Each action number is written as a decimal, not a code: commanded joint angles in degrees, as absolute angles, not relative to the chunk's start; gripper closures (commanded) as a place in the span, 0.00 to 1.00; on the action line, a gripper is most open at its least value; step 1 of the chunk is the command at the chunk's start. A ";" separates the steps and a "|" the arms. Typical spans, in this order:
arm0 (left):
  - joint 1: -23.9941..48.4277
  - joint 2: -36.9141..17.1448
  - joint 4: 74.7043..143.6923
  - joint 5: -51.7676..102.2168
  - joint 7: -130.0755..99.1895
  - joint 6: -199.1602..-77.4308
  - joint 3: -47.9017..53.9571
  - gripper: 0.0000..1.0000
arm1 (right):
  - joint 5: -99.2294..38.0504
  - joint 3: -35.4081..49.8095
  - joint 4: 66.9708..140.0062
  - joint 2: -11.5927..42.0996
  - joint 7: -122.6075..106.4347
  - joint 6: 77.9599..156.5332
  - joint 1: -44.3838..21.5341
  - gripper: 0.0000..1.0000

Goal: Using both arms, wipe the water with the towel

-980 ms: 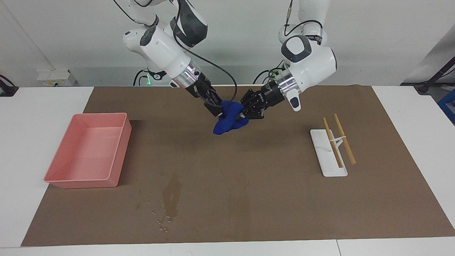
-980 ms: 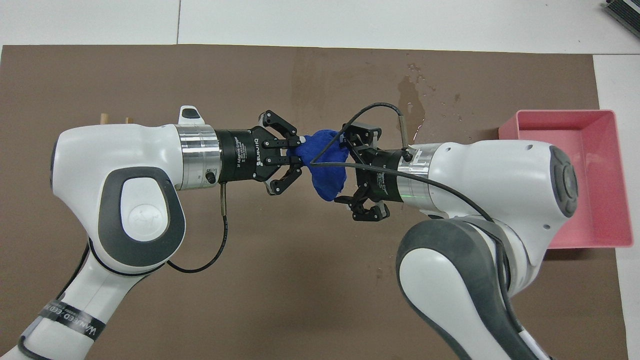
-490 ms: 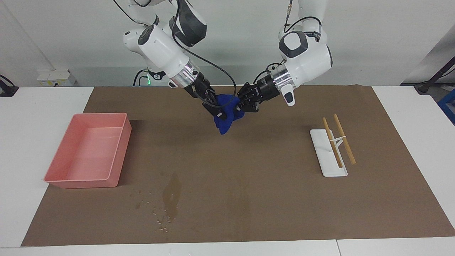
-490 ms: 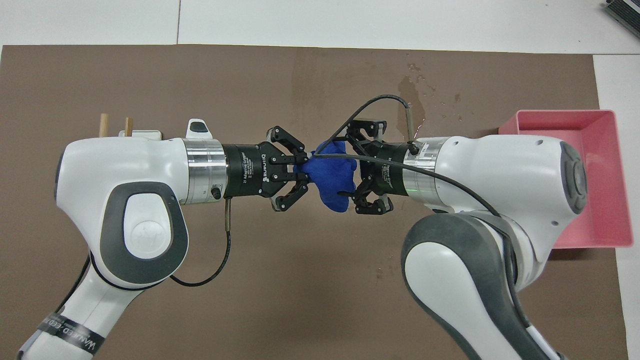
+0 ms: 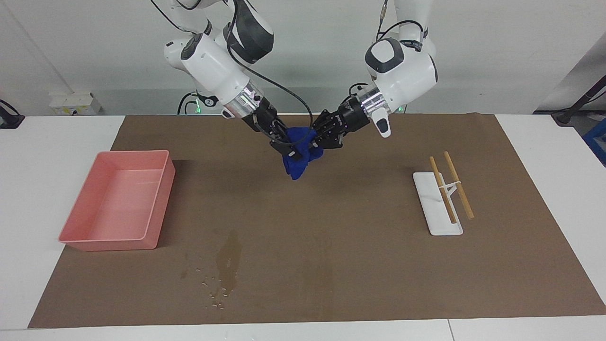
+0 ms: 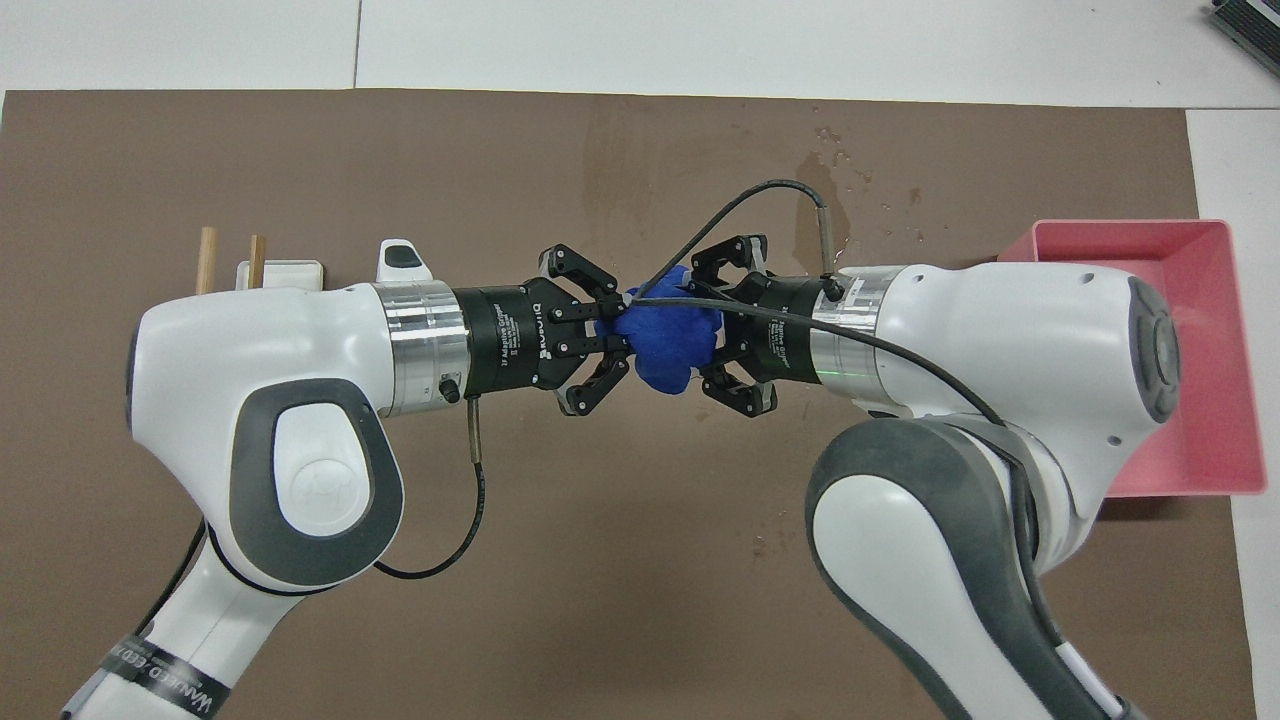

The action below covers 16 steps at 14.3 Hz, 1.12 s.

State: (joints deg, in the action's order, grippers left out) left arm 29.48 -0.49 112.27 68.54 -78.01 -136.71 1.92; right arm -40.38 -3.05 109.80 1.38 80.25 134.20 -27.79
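Left gripper (image 5: 324, 137) (image 6: 603, 336): up in the air over the bare brown mat (image 5: 378, 265) (image 6: 560, 520), aimed down and inward, fingers (image 6: 612, 337) pinched narrow on one side of the blue towel (image 5: 297, 166) (image 6: 665, 345).

Right gripper (image 5: 287, 145) (image 6: 716, 342): reaching in from the other arm's end and meeting the left one head-on, still partly open and closing on the same towel. Only the bunched cloth between the two.

Towel itself: crumpled into a tight wad, clear of the mat, one loose end hanging down below the grippers in the facing view. Well apart from the spill.

Farther from the robots, toward the right arm's end of the table: pink tray (image 5: 158, 208) (image 6: 1130, 235), open side up, resting partly on the mat's edge.

About as far out, toward the left arm's end: small white rest (image 5: 433, 213) (image 6: 285, 270) lying flat on the mat, carrying a pair of wooden chopsticks (image 5: 459, 189) (image 6: 207, 258) side by side across its raised support. Mostly hidden under the left arm in the overhead view.

Farthest out, near the mat's edge away from the robots: the water (image 5: 228, 258) (image 6: 822, 190), a dark narrow wet streak with tiny shiny droplets scattered around it, more toward the tray's end. Untouched by cloth or gripper.

Beside it, toward the middle of the mat: fainter, wider stain (image 5: 317, 270) (image 6: 620, 150), dull and dry-looking.
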 commanded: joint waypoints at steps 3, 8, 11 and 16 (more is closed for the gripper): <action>32.34 0.26 113.29 70.49 -78.31 -140.35 1.41 1.00 | -41.92 -2.55 108.90 2.29 78.75 135.09 -27.25 1.00; 32.70 1.05 113.11 69.26 -78.40 -143.53 0.97 0.00 | -41.92 -2.55 108.90 2.20 75.77 134.39 -27.25 1.00; 30.42 1.06 111.54 54.29 -78.40 -142.74 0.88 0.00 | -41.75 -2.55 109.16 2.11 73.05 133.77 -27.33 1.00; 24.88 -1.49 105.22 24.41 -74.28 -135.10 0.79 0.00 | -33.52 -2.99 110.47 0.53 50.78 120.69 -22.43 1.00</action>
State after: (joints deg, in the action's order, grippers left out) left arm 26.91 0.06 108.81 33.23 -76.85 -139.02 0.77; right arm -37.30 -3.17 109.66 1.76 60.37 124.40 -25.45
